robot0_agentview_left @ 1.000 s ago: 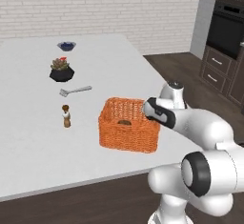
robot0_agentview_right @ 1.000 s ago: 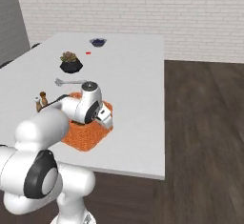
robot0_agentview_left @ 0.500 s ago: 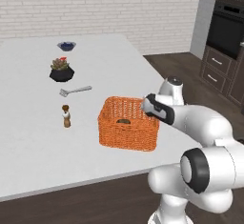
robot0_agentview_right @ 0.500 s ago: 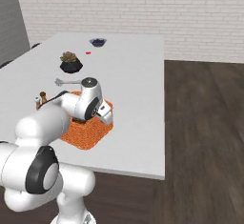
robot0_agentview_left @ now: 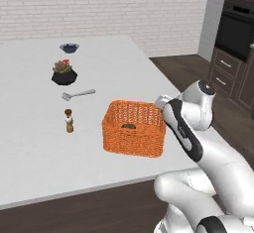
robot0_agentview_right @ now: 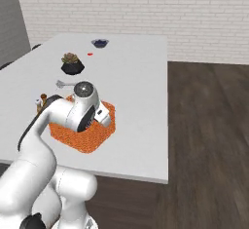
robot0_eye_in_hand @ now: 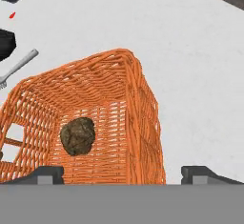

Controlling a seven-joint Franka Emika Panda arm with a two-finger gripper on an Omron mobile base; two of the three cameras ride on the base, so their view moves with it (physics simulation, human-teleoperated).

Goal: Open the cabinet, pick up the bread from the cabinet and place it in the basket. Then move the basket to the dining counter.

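Observation:
The orange wicker basket [robot0_agentview_left: 134, 128] stands on the white dining counter [robot0_agentview_left: 30, 147] near its right edge. The bread [robot0_eye_in_hand: 77, 135], a small brown lump, lies on the basket's floor and also peeks through the handle hole as bread [robot0_agentview_left: 129, 126]. My gripper [robot0_eye_in_hand: 123, 174] is open just above the basket's right wall [robot0_eye_in_hand: 143, 118]. One fingertip [robot0_eye_in_hand: 45, 173] is over the inside and the other is outside over the counter. Nothing is held. From the side, the gripper [robot0_agentview_left: 161, 103] sits at that rim, seen as gripper [robot0_agentview_right: 104, 117] from the other side. The cabinet is out of view.
On the counter's left stand a brown pepper shaker [robot0_agentview_left: 69, 120], a fork [robot0_agentview_left: 78, 94], a black pot with a plant [robot0_agentview_left: 64, 73] and a dark bowl [robot0_agentview_left: 69, 47]. Dark drawers and an oven [robot0_agentview_left: 233, 63] line the far right. The counter's edge runs close in front of the basket.
The jaws have spread wide at the basket's right wall. The basket has stayed where it was on the counter.

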